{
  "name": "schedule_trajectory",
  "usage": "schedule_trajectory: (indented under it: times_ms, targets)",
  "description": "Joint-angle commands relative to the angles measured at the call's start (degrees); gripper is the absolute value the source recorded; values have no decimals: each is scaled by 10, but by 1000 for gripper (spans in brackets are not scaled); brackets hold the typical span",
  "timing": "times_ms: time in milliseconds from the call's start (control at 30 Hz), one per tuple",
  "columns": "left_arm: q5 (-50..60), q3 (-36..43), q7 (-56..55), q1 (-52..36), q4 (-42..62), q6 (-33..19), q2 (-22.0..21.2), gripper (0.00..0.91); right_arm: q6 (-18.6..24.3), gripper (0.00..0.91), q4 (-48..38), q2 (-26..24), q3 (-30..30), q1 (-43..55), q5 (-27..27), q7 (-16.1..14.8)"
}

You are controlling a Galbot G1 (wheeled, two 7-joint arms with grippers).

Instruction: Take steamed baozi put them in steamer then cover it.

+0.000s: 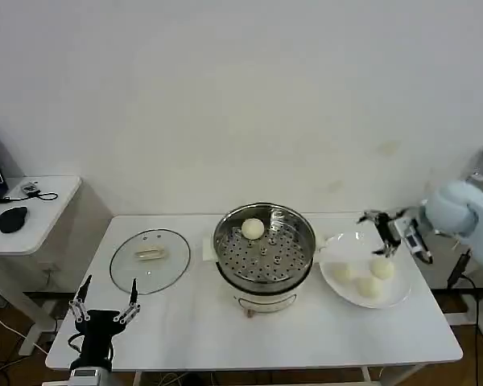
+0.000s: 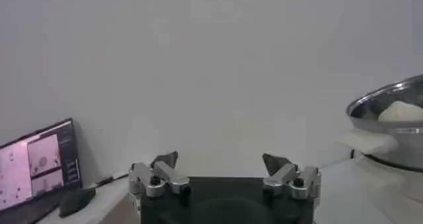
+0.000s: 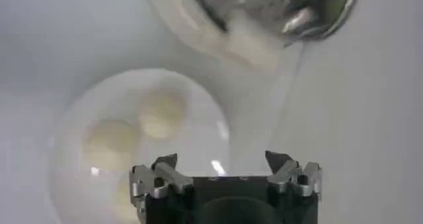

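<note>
Right gripper (image 1: 384,233) hovers spread and empty over the flat white plate (image 1: 338,241) with three small cream-white round baozi (image 1: 381,267); one more sits in the shiny steel steamer (image 1: 263,244). Risk: fingers squash or nudge a soft bun. Third bun half hidden in the right wrist view. Left gripper (image 1: 105,303) idle, spread, near the clear glass cover (image 1: 150,259).

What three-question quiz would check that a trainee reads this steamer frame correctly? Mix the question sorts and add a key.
1. How many baozi lie in the steamer, and how many on the plate?
2. True or false: the cover sits on the steamer.
3. Which gripper is over the plate: A) left gripper B) right gripper?

Key
1. One baozi in the steamer; three on the plate.
2. False: it lies flat on the table, on the steamer's left.
3. B, fingers open; the left gripper, also open, waits at the table's near left corner.
</note>
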Motion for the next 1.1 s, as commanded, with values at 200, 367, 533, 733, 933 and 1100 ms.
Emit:
schedule_trajectory:
  times_ms: [200, 367, 533, 733, 933, 1100]
  targets:
    - [2, -5, 0, -4, 6, 2, -6, 907, -54, 907, -122, 126, 21, -72, -1, -41]
    - [2, -9, 0, -3, 12, 2, -8, 907, -28, 907, -166, 158, 22, -68, -12, -57]
    - [2, -10, -1, -3, 17, 0, -9, 907, -28, 907, -191, 179, 29, -76, -20, -52]
    - [2, -9, -1, -5, 17, 2, -9, 907, -31, 877, -209, 194, 32, -77, -35, -50]
    - [1, -11, -2, -4, 18, 2, -8, 907, -39, 766, -212, 194, 37, -79, -45, -51]
    - [1, -12, -3, -4, 18, 1, -9, 907, -38, 665, -217, 196, 40, -81, -50, -56]
